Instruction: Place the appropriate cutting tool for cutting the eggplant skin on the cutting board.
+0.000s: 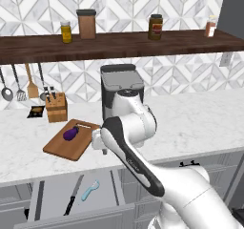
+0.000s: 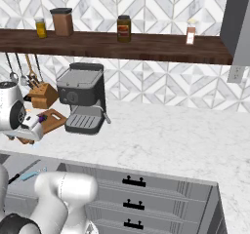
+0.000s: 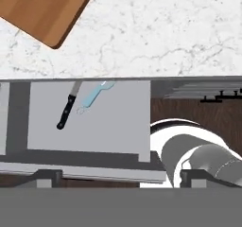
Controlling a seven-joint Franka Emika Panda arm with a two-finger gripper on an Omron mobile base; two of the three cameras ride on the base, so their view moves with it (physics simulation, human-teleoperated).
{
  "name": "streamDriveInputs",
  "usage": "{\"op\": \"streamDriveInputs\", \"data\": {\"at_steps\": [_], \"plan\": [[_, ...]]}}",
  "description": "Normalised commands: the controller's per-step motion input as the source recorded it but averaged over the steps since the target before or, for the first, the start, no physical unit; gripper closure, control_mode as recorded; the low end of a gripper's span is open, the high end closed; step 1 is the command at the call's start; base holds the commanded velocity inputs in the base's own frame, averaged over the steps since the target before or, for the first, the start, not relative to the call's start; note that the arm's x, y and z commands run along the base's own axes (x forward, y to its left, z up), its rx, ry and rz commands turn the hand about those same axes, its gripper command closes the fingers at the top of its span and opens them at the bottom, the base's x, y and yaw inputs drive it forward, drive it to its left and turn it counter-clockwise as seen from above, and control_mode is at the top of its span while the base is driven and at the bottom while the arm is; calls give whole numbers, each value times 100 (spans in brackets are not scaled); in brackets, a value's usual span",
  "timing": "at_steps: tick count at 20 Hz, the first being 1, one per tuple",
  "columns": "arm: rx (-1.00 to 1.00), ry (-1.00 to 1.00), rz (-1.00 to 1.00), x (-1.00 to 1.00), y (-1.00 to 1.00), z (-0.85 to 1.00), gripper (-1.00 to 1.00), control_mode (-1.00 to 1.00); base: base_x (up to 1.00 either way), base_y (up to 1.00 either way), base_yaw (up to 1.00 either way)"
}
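Note:
The light blue peeler (image 3: 93, 97) lies in the open drawer (image 3: 118, 122) under the counter, beside the black-handled knife (image 3: 67, 110). From the left base view the peeler (image 1: 90, 190) sits right of the knife (image 1: 74, 194). The wooden cutting board (image 1: 64, 147) lies on the counter above the drawer, with the small purple eggplant (image 1: 71, 133) on it. My gripper (image 3: 120, 178) hangs above the counter's front edge, facing down over the drawer. It is open with nothing between its fingertips (image 3: 47, 177). The hand (image 1: 98, 141) is just right of the board.
A coffee machine (image 1: 121, 87) stands behind the arm, and a knife block (image 1: 56, 108) is behind the board. Utensils (image 1: 19, 85) hang on the wall at left. A wooden shelf (image 1: 119, 44) holds jars. Shut drawers (image 2: 134, 182) run to the right.

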Motion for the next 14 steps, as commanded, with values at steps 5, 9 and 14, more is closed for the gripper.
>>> {"op": "streamDriveInputs", "data": {"at_steps": [5, 9, 14], "plan": [[-1, 21, -5, -5, 85, -83, -100, -100, 0, 0, 0], [-5, 21, -3, 0, 62, -74, -100, -100, 0, 0, 0], [-4, 4, 0, -13, 18, -58, -100, -100, 0, 0, 0]]}}
